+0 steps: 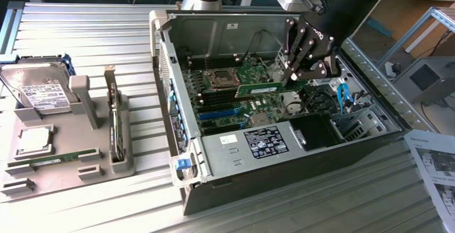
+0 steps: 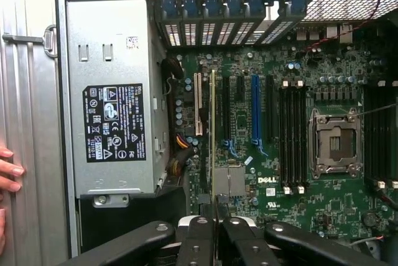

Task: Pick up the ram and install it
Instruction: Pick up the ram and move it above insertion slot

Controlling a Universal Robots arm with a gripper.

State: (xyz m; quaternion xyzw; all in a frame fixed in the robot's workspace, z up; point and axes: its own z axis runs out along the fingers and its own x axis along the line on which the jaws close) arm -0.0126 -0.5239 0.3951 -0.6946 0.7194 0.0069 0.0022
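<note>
Wrist view: ram (image 2: 213, 129) edge-on over motherboard (image 2: 298, 216)

The gripper (image 2: 217, 221) hides one end of the ram (image 2: 212, 123). The wrist view's edge cuts off a person's hand (image 2: 7, 176); the power supply label (image 2: 114, 123) is illegible.

A ribbed metal table (image 1: 92, 35) is occupied by an open computer case (image 1: 284, 182), flanked by a grey parts tray (image 1: 71, 161) at the exterior view's left and a printed sheet (image 1: 435, 163) at its right.
</note>
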